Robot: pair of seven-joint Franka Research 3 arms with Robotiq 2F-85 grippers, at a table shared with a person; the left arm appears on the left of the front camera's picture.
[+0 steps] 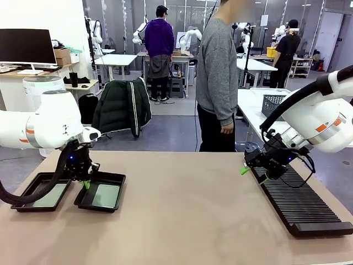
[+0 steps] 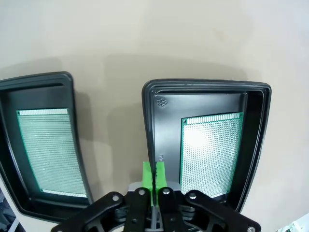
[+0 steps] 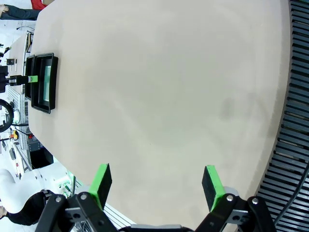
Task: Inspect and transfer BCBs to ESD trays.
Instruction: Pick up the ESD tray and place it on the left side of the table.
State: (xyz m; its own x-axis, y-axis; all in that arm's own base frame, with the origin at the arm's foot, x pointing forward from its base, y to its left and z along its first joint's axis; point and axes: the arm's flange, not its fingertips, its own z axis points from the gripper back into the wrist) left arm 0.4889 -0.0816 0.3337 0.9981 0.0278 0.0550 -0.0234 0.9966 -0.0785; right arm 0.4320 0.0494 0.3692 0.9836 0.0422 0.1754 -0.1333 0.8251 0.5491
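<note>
left gripper [image 2: 154, 176] closed on side rim of one esd tray [image 2: 150, 125], rim pinched between pads. one bcb [image 2: 210, 152] flat on that tray's floor; second bcb [image 2: 48, 150] flat in other esd tray [image 2: 72, 92] just beside. right gripper [image 3: 157, 186] spread wide, empty, above bare table [image 3: 159, 87] next to slotted rack [image 3: 292, 116]. risk: careless move of closed pads could tilt gripped tray rim, tipping tray and sliding board out. risk: careless right-arm motion could snag rack ribs.

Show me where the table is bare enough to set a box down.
The wide bare stretch of table between the right-hand ESD tray and the ribbed rack is free. Crowded at the table's left: both ESD trays sit side by side, each holding a BCB, with the left gripper shut on the rim of one.
</note>
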